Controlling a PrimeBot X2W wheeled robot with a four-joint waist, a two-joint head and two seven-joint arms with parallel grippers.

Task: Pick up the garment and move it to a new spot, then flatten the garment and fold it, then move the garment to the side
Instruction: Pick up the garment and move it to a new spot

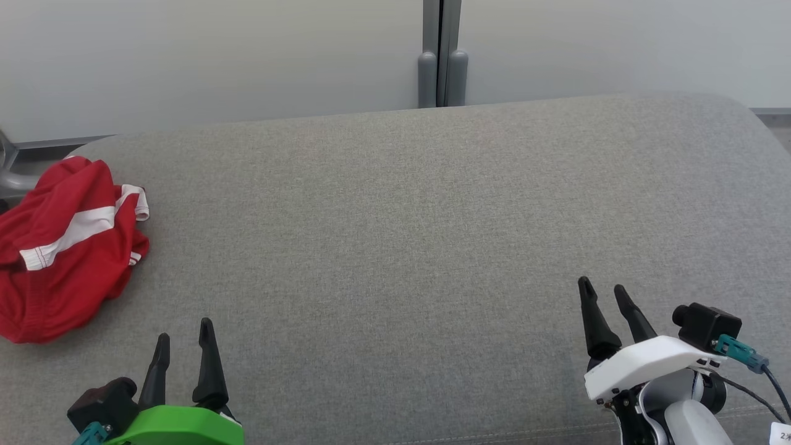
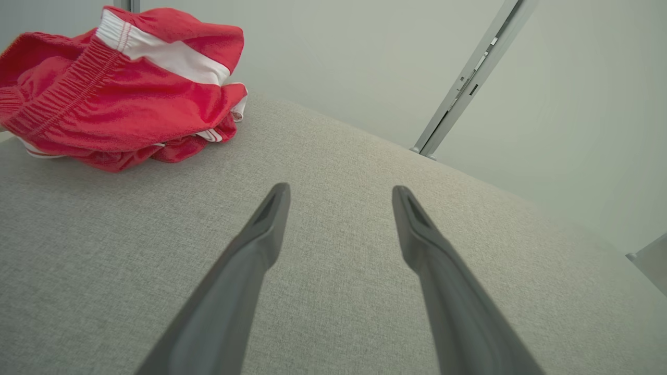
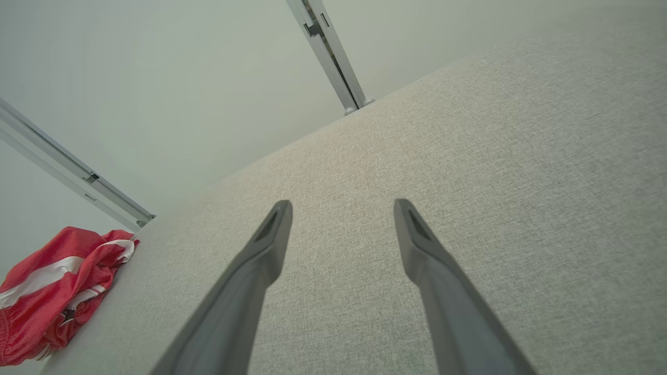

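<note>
- Left pincer (image 1: 184, 330) sits closest, low in the head view. Its fingers are spread wide with nothing between them, well above the grey fabric of the bench (image 1: 395, 247).
- Right pincer (image 1: 602, 285) mirrors it on the other side, also spread apart and empty. Reads like a ready pose to me: both point out across the bench and nothing has been grabbed yet.
- Red shorts (image 1: 62, 247) are bunched in a heap at the far left end of the bench, with the white stripe and elastic waistband showing. They're near the left pincer and well apart from the right one, so my guess is the left arm takes the first grab.
- That wide stretch of grey fabric between and beyond the pincers looks like the obvious new spot. There's plenty of room to spread the shorts flat and fold them.
- Behind it all is a pale wall (image 1: 247, 62) with a grey post (image 1: 442, 62) at the bench's back edge.
- Nothing lies between the left pincer and the heap. A curved metal tube (image 1: 9, 176) sits just behind the shorts though — I'd watch that on the reach.
- Crumpled layers could mean a pinch only catches one fold.
</note>
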